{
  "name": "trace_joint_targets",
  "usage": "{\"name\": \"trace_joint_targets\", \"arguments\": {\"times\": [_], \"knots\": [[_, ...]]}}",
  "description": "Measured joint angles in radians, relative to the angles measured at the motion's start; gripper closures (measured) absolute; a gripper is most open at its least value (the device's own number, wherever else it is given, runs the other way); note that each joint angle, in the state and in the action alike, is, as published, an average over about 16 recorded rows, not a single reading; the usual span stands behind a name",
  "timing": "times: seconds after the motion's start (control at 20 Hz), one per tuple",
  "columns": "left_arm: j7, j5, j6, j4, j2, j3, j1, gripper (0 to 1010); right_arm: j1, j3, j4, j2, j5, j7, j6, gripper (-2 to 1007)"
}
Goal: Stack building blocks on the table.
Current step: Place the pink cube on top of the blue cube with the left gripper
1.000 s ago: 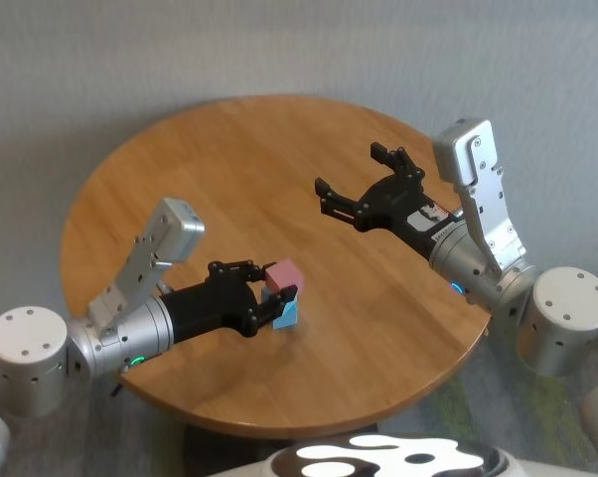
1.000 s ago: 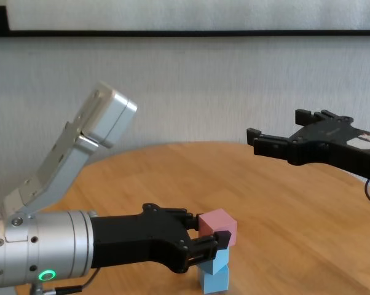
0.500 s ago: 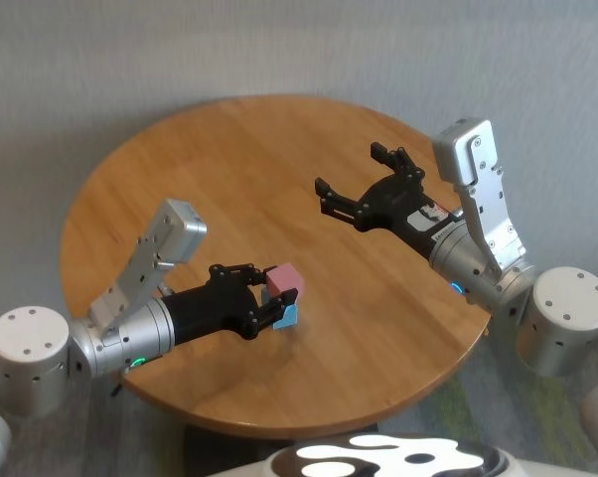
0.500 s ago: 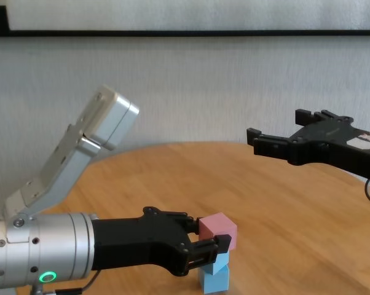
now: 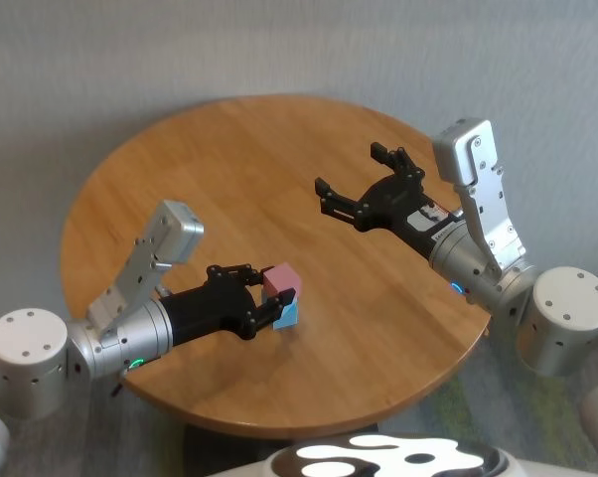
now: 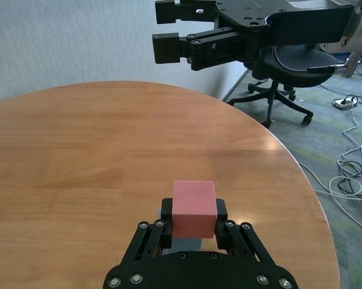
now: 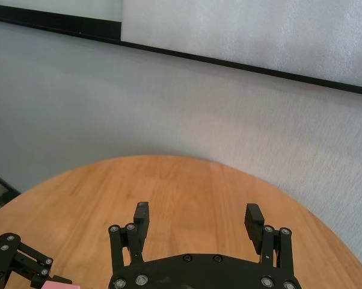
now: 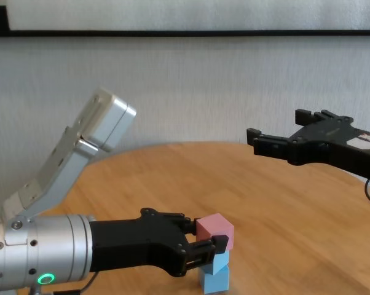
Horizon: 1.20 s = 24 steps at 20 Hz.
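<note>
My left gripper [image 5: 277,295] is shut on the pink block [image 5: 282,280], with a black finger on each side of it [image 6: 193,208]. It holds the pink block [image 8: 214,232] over two light blue blocks [image 8: 214,273] stacked on the table [image 5: 229,159] near its front. The upper blue one is turned a little. I cannot tell whether pink touches blue. In the left wrist view the blue blocks are almost hidden under the pink one. My right gripper [image 5: 354,177] hangs open and empty above the table's right half [image 8: 277,126], well clear of the stack.
The round wooden table [image 6: 79,150] ends close in front of the stack. Beyond its far right edge stand an office chair [image 6: 283,90] and floor cables [image 6: 355,174]. A grey wall lies behind.
My left gripper has sunk slightly with the pink block, closer onto the blue stack. The right arm has not moved.
</note>
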Motion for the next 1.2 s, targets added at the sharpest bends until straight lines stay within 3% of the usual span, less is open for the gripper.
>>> {"name": "trace_joint_targets", "arguments": {"times": [1.2], "knots": [[0.009, 0.002, -0.007, -0.004, 0.001, -0.004, 0.004, 613, 0.0, 0.0, 0.0, 0.0, 0.0, 0.0, 0.0, 0]]}}
